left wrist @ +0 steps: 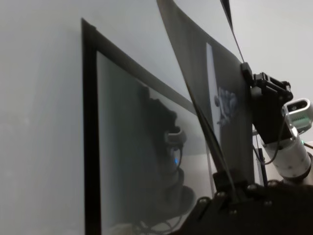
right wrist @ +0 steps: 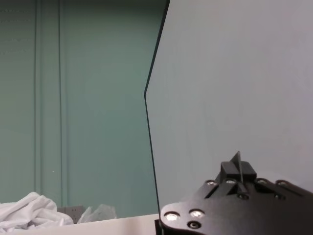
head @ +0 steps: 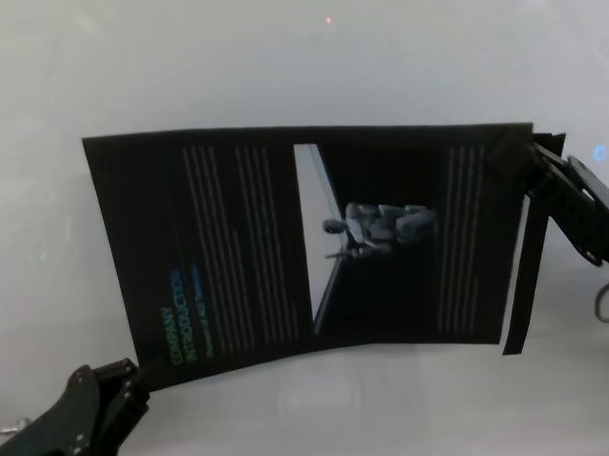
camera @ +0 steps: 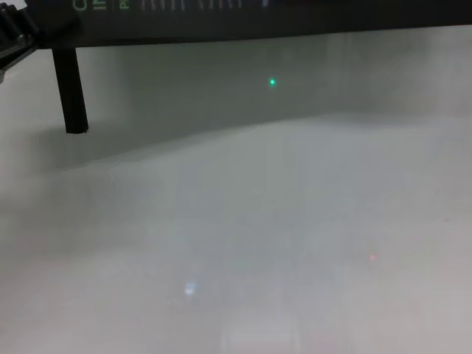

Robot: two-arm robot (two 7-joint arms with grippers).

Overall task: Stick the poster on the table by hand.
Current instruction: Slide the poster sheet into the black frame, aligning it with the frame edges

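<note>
The poster (head: pixel 285 239), a black glossy sheet with the green heading "COMPANY INTRODUCTION", hangs spread out above the pale table (head: pixel 278 49). My left gripper (head: pixel 135 379) is shut on its near left corner; the left wrist view shows it pinching the sheet's edge (left wrist: pixel 230 188). My right gripper (head: pixel 517 156) is shut on the far right corner; the right wrist view shows it clamped on the edge (right wrist: pixel 238 178) with the pale table behind. In the chest view the poster's lower edge (camera: pixel 258 18) is above the table (camera: pixel 258 221).
A thin black strip (head: pixel 521 280) shows by the poster's right edge. A thin black bar (camera: pixel 70 88) shows under the poster's left end. A white cloth (right wrist: pixel 29 210) lies far off. A black-framed glossy panel (left wrist: pixel 90 147) shows in the left wrist view.
</note>
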